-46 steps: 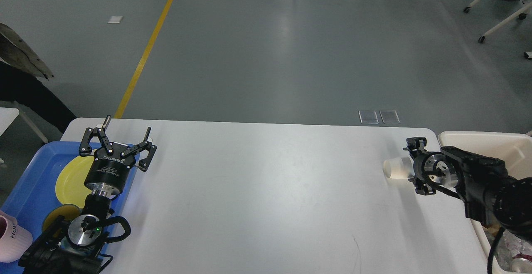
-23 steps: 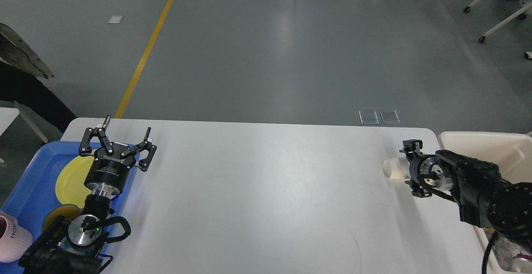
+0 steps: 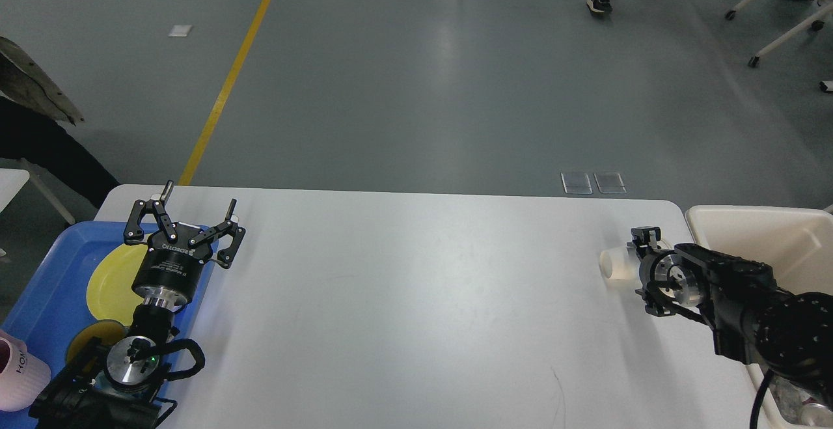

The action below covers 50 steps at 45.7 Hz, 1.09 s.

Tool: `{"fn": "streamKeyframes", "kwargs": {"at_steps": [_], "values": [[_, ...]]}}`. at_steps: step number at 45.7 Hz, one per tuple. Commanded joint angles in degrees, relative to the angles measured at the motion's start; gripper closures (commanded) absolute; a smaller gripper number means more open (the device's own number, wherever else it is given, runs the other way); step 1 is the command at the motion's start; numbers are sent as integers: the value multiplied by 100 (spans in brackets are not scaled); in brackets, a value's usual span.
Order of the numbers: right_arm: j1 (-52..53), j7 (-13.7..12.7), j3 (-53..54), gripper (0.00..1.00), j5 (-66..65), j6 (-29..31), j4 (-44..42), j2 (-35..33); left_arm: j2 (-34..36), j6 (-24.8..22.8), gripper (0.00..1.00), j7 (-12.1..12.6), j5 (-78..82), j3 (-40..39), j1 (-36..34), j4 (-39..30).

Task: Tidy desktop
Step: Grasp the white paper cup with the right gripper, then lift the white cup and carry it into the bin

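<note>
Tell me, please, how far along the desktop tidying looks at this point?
Nearly done, it seems. The desktop is bare apart from one white cup lying on its side near the right edge. The right tool is at that cup; whether it grips it cannot be told. Plates already sit in the blue tray. The left tool hangs open, empty.

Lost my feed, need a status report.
Left gripper open, idle over blue tray. Right gripper at white cup, grip unclear. Desktop otherwise bare.
</note>
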Motion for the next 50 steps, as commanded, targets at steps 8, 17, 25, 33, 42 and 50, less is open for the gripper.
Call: {"fn": "streamKeyframes", "kwargs": {"at_steps": [8, 17, 25, 33, 42, 50], "values": [[-5, 2, 0, 44, -8, 2, -96, -8, 2, -8, 3, 0, -7, 0, 0, -1], [-5, 2, 0, 68, -34, 20, -105, -43, 2, 0, 3, 0, 1, 0, 0, -1], [31, -68, 8, 83, -429, 20, -44, -78, 2, 0, 3, 0, 1, 0, 0, -1], [180, -112, 8, 100, -675, 46, 44, -96, -7, -8, 3, 0, 1, 0, 0, -1], [751, -586, -9, 100, -1246, 99, 738, -482, 2, 0, 3, 0, 1, 0, 0, -1], [1726, -1148, -334, 100, -2775, 634, 1810, -729, 2, -8, 3, 9, 1, 0, 0, -1]]}}
